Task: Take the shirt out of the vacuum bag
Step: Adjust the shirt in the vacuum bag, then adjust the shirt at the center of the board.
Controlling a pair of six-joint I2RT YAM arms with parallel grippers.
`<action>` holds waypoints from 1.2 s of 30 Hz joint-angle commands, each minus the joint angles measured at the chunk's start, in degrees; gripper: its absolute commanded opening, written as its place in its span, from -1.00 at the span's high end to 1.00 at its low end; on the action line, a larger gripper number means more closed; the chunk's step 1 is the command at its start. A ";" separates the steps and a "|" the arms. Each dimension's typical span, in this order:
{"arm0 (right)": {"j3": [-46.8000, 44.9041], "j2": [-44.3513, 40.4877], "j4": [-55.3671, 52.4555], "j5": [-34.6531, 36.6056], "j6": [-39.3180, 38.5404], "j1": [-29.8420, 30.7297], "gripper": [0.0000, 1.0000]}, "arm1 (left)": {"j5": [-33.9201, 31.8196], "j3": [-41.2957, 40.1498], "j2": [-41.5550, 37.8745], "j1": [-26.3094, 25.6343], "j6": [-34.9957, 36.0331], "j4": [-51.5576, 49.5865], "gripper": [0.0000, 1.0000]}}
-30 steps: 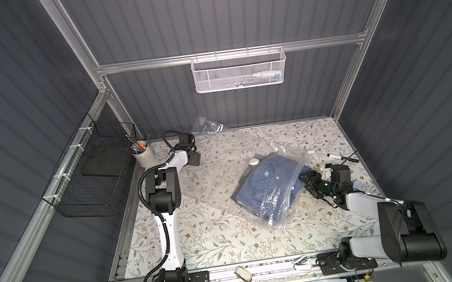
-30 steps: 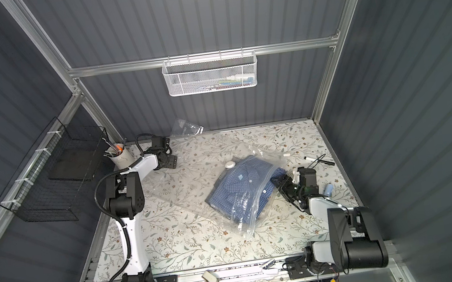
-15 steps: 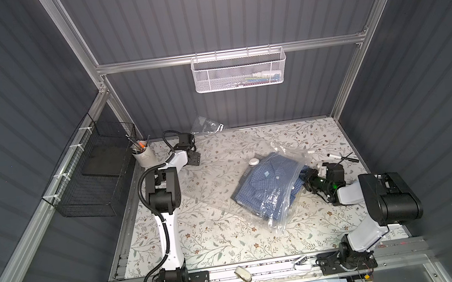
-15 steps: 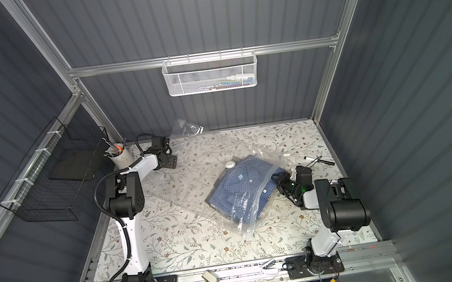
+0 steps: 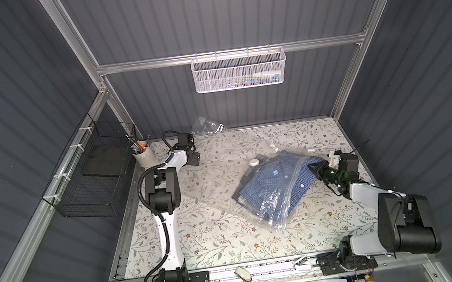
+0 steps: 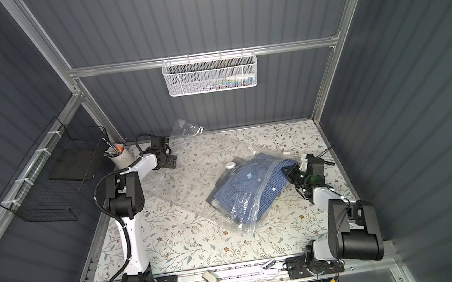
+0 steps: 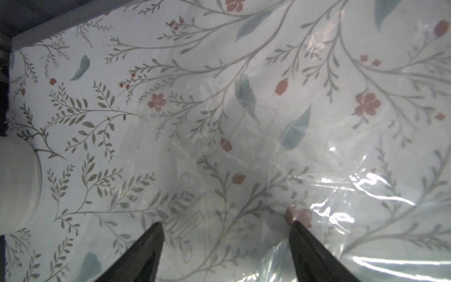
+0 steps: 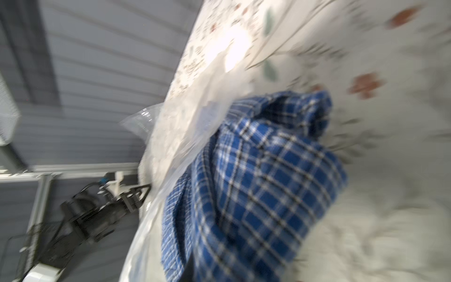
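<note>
Shirt [image 5: 268, 183], partly in the vacuum bag [image 5: 280, 225], meets the right claw [image 5: 313, 166], grip unclear; left claw [image 7: 225, 223] gapes well apart.

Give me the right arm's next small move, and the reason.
Probably draw the right hand back toward its base, tugging the shirt outward. The hand sits at the shirt's exposed corner, though its grip is unclear, and much of the shirt lies under the plastic of the vacuum bag.

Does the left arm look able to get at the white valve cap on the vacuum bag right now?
Probably yes. The left pincer is open, and only flat vacuum bag plastic lies between it and the valve cap; nothing stands between.
</note>
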 commanded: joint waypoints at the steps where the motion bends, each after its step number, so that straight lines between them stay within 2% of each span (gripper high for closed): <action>1: 3.23 1.06 -12.32 -1.66 -10.47 -4.22 0.78 | -1.11 -2.81 6.25 1.18 1.87 -10.40 -0.65; 6: 10.26 2.62 -24.15 2.02 -19.69 -8.03 0.59 | -1.05 -2.85 6.20 1.18 1.85 -10.40 -0.65; 7: 11.09 2.97 -25.08 1.92 -20.13 -9.05 0.46 | -0.97 -2.71 6.28 1.18 1.85 -10.33 -0.64; 8: 11.39 3.24 -25.00 1.67 -20.09 -9.58 0.20 | -1.01 -2.73 6.37 1.20 1.86 -10.46 -0.64; 11: 9.71 2.16 -23.00 -0.47 -17.98 -9.12 -0.29 | -1.04 -2.70 6.28 1.27 1.86 -10.54 -0.64; 15: 4.66 -4.48 -22.10 -0.12 -15.70 -4.29 -0.60 | -1.03 -2.74 6.33 1.24 1.88 -10.49 -0.65; 20: -3.08 -14.83 -26.26 5.93 -9.57 2.32 -0.75 | -0.91 -2.47 6.54 1.22 1.87 -10.76 -0.65; 23: -6.96 -20.86 -28.19 8.96 -4.39 5.27 -0.77 | -0.83 -2.44 6.57 1.25 1.95 -10.79 -0.65; 26: -8.66 -25.31 -29.86 11.88 0.24 11.44 -0.76 | -0.85 -2.67 6.38 1.27 1.87 -10.65 -0.65; 30: -11.68 -26.84 -26.35 12.39 7.10 17.82 -0.70 | -0.87 -2.58 6.43 1.20 1.91 -10.76 -0.65; 36: -16.46 -23.56 -16.12 12.38 15.79 24.61 -0.63 | -0.83 -2.73 6.46 1.24 1.90 -10.55 -0.65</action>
